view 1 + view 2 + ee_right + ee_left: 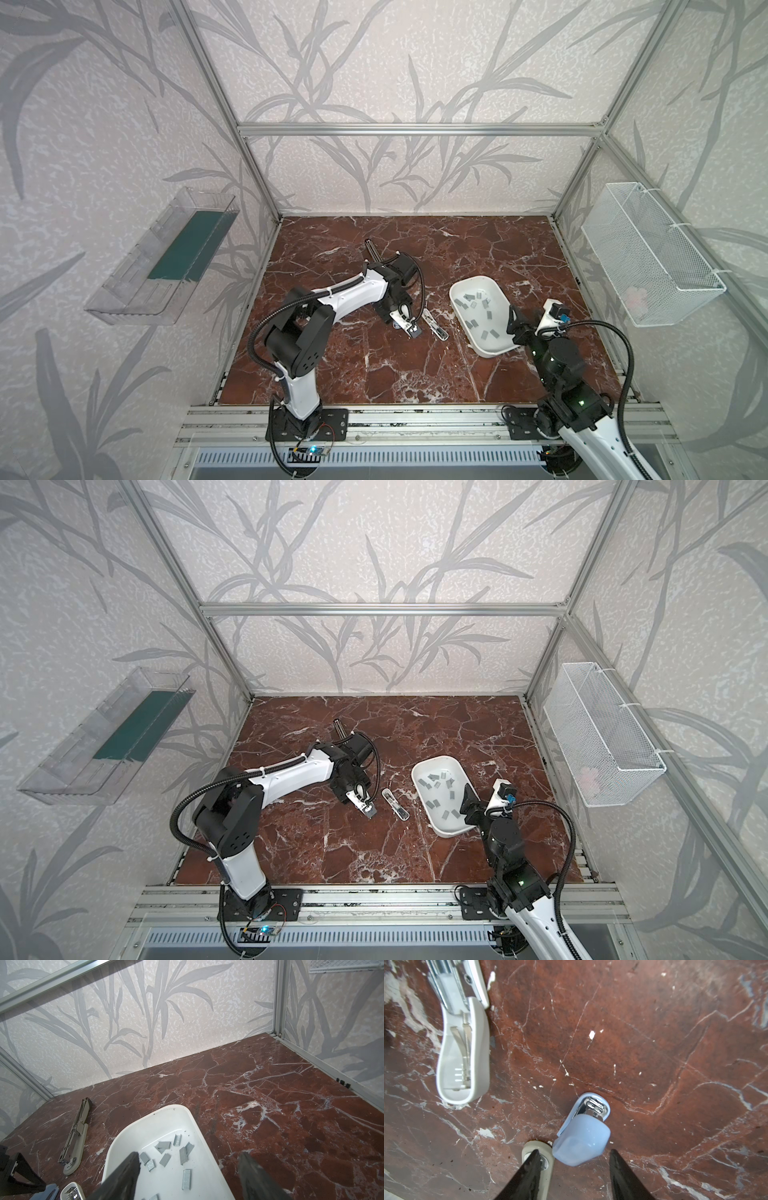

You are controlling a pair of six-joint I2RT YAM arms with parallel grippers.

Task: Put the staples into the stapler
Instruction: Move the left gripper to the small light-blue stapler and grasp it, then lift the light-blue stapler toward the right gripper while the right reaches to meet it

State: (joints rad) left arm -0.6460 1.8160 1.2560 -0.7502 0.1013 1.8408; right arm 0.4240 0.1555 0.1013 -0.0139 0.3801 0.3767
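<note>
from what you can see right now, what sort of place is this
Most likely a robot test cell, not an office: an aluminium frame lined with leaf-print panels boxes in a marble-look tabletop, and the left arm and right arm are bolted to a rail at its front edge.

no text, label, brand name, number or sign can be read in any of the views.
</note>
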